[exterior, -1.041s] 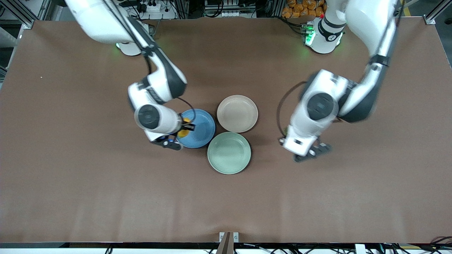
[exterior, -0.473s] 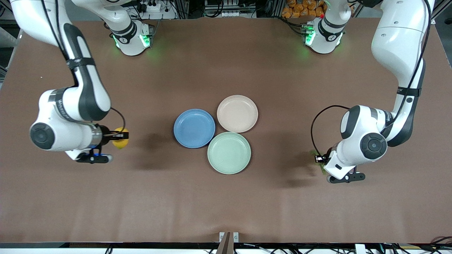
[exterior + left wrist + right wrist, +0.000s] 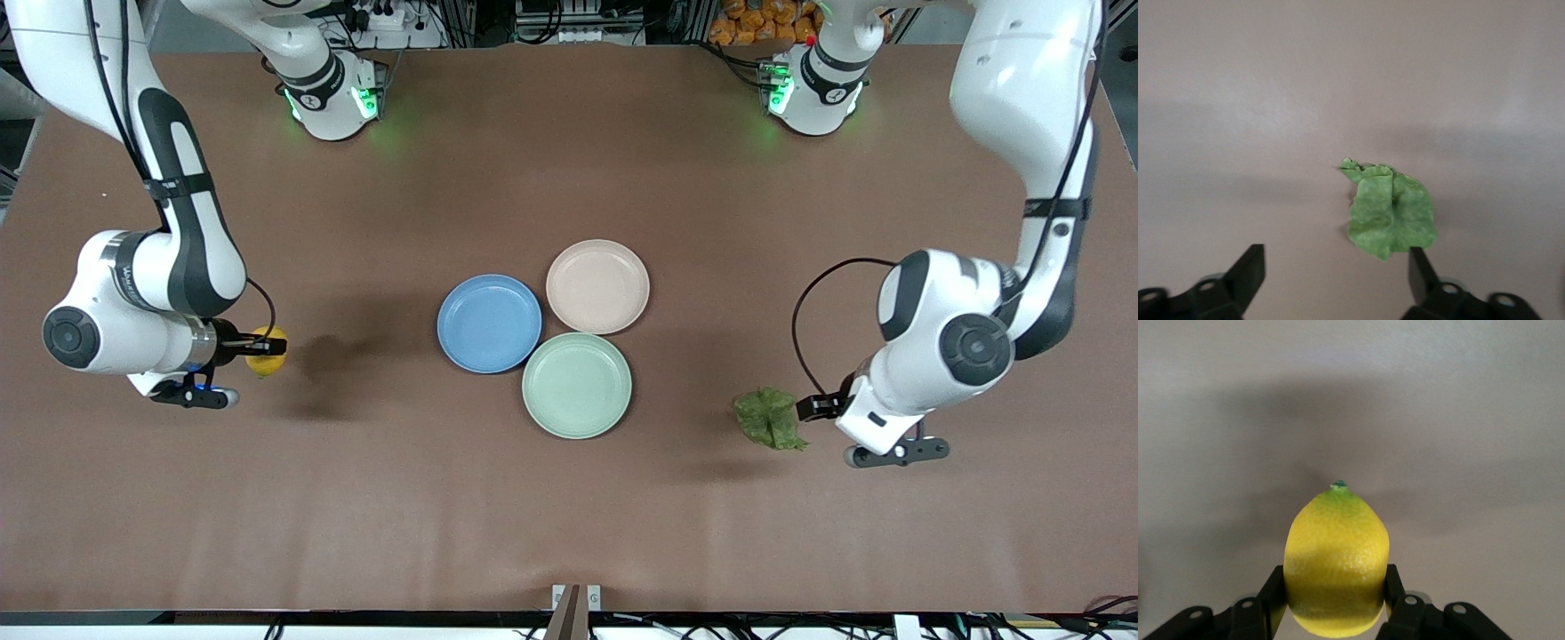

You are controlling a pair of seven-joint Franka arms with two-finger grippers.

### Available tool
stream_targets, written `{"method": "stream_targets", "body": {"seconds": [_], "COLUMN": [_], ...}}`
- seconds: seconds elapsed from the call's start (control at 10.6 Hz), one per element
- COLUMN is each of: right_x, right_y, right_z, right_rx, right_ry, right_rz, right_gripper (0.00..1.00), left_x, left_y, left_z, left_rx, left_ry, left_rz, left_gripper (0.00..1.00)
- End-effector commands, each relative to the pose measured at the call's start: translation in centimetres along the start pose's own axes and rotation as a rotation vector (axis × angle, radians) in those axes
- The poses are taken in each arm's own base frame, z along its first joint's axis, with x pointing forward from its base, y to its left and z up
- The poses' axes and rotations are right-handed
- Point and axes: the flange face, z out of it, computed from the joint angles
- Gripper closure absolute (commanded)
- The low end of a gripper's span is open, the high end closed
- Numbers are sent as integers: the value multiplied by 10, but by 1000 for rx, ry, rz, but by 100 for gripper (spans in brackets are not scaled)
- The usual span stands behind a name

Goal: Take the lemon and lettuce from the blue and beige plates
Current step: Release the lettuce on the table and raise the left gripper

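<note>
Lemon [image 3: 1337, 561] clamped between the fingers of the right gripper [image 3: 258, 348], tip pointing away from the wrist, over bare table. Lettuce [image 3: 769, 417] lies released just ahead of the wide-open, empty left gripper [image 3: 1337, 265]; all three plates are emptied.

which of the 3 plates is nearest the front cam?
The mint-green plate: it lies lowest in the front view, below the blue plate and beige plate.
</note>
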Motion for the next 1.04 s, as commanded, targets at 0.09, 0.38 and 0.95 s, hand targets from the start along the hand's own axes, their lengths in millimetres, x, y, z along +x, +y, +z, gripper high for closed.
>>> {"method": "stream_targets", "body": {"seconds": [0.09,0.38,0.95], "right_x": [-14,-14,-6], "right_y": [11,13,6], "right_z": [32,46,-78], "right_rx": [34,32,65], "right_ry": [-10,-38,-87], "right_rz": [21,4,-47], "right_gripper": [100,70,0], "left_x": [-37,-76,-104], "left_y": [-7,-13,-46], "left_z": [-121,-203,-263], "left_rx": [45,61,6], "left_ry": [40,54,53], "left_rz": [13,13,37], "left_gripper": [0,0,0]}}
